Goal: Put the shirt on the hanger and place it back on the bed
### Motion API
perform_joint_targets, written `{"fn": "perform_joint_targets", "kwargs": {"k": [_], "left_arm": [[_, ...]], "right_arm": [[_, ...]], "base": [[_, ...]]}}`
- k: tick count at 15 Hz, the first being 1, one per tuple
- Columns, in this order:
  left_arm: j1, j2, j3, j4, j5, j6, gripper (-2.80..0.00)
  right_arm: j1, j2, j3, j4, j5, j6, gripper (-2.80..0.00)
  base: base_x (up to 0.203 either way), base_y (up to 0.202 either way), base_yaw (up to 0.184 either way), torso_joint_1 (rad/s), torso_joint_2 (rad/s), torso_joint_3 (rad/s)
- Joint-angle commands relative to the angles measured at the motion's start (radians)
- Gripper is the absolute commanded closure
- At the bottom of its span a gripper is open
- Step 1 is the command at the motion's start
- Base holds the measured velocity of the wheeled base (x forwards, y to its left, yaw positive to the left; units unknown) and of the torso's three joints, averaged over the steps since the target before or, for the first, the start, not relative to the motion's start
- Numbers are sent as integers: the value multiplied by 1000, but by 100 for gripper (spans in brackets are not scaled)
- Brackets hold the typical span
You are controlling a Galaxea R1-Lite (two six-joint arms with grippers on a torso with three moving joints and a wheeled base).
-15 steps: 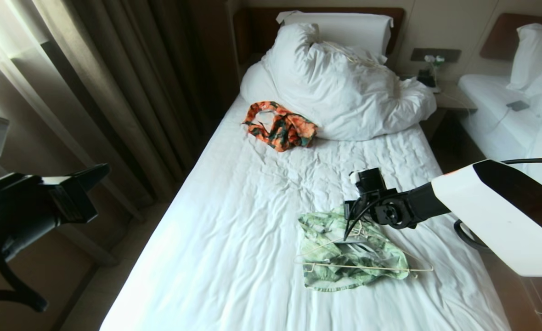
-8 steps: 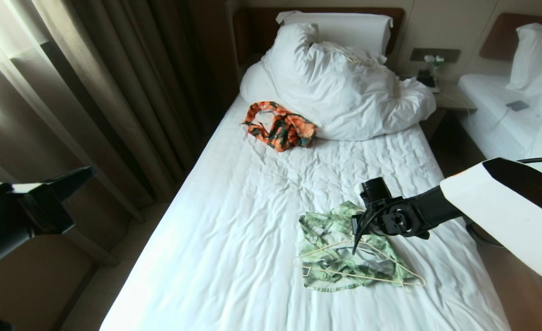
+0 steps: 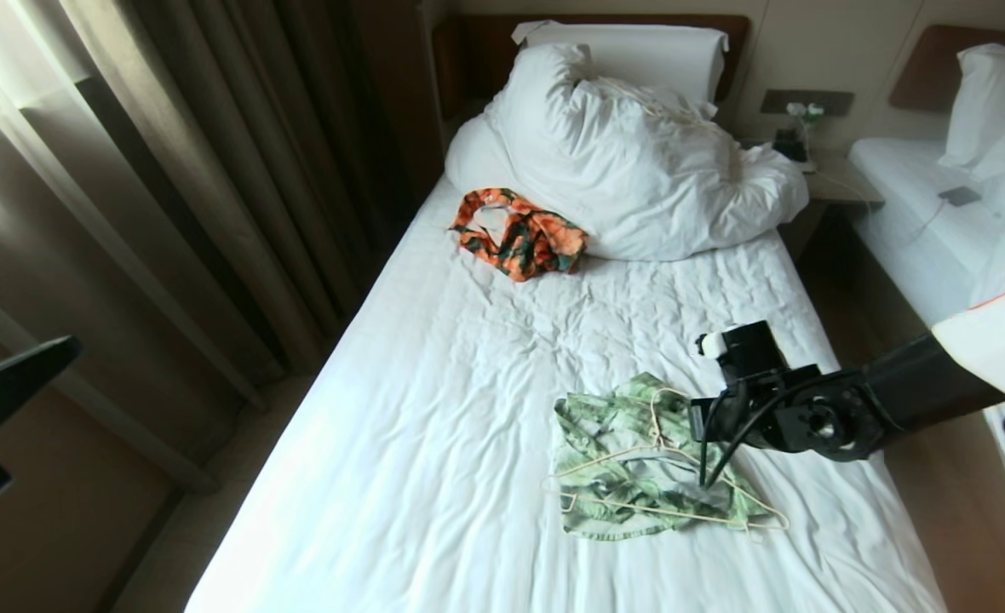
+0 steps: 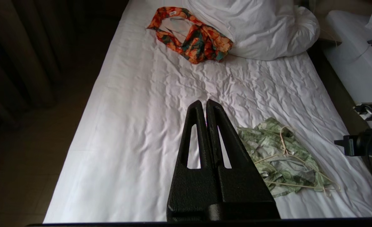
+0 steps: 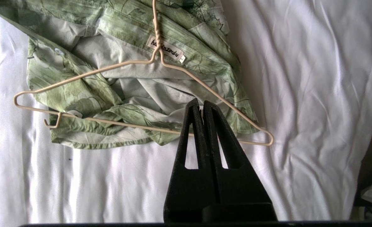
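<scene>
Right hand (image 3: 705, 478) has shifted right, above hanger (image 3: 664, 477).

A hotel-style twin bedroom is shown. A single bed (image 3: 485, 409) with a wrinkled white sheet is set against a dark wooden headboard (image 3: 468, 51), with a white pillow (image 3: 630, 47) and a bunched duvet (image 3: 639, 170) heaped at that end. Heavy brown floor-length curtains (image 3: 170, 170) are hung left of the bed. To its right a nightstand (image 3: 839, 183) is placed, then a second white bed (image 3: 920, 230).
</scene>
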Motion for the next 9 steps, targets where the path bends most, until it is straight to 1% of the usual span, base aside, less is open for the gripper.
{"fn": "perform_joint_targets", "kwargs": {"k": [1, 3, 5, 6, 7, 9], "left_arm": [[2, -99, 7, 31, 6, -5, 0], [3, -180, 9, 103, 38, -8, 0], [5, -276, 4, 199, 101, -7, 0], [11, -319, -1, 260, 136, -6, 0], [31, -353, -9, 314, 158, -6, 0], [111, -397, -33, 382, 167, -2, 0]], "right_arm": [[-2, -185, 71, -4, -10, 0, 0], [1, -346, 114, 5, -32, -8, 0], [14, -537, 146, 47, -66, -26, 0], [19, -637, 156, 95, -81, -23, 0], [21, -726, 160, 169, -92, 1, 0], [22, -879, 146, 372, -110, 76, 0]], "base": [[0, 0, 0, 0, 0, 0], [0, 0, 0, 0, 0, 0], [0, 0, 0, 0, 0, 0], [0, 0, 0, 0, 0, 0], [0, 0, 0, 0, 0, 0], [0, 0, 0, 0, 0, 0]]}}
